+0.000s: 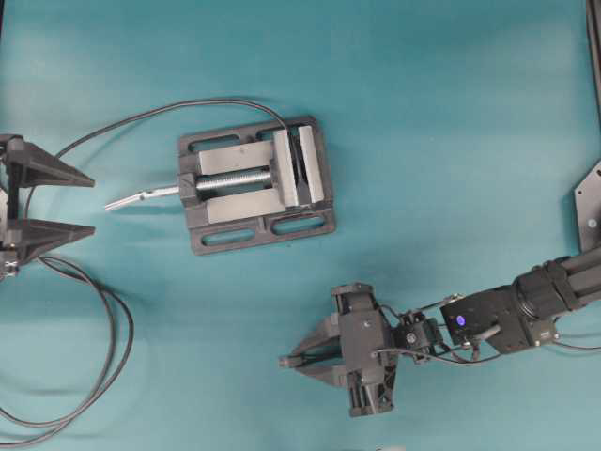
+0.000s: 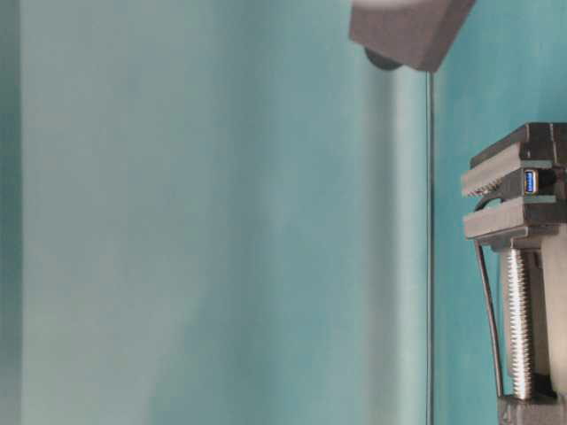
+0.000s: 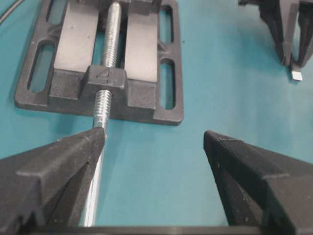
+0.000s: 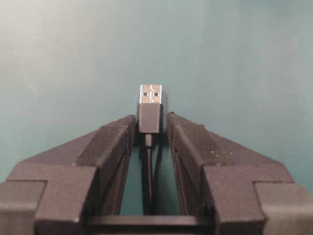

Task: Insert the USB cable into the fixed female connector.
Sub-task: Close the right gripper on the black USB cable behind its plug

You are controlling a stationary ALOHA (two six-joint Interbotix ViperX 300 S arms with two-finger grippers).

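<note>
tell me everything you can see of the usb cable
The usb cable is thin and black with a black plastic plug body and a silver metal tip. It lies flat on the teal table, tip pointing away from the right wrist camera. The right end effector has a finger on each side of the plug body, close or just touching.

A dark grey cast-metal vise (image 1: 255, 185) is set flat on the teal table surface (image 1: 451, 113). A silver threaded screw (image 1: 230, 178) is seen along its middle, its smooth handle end (image 1: 141, 197) projecting beyond the base.
</note>
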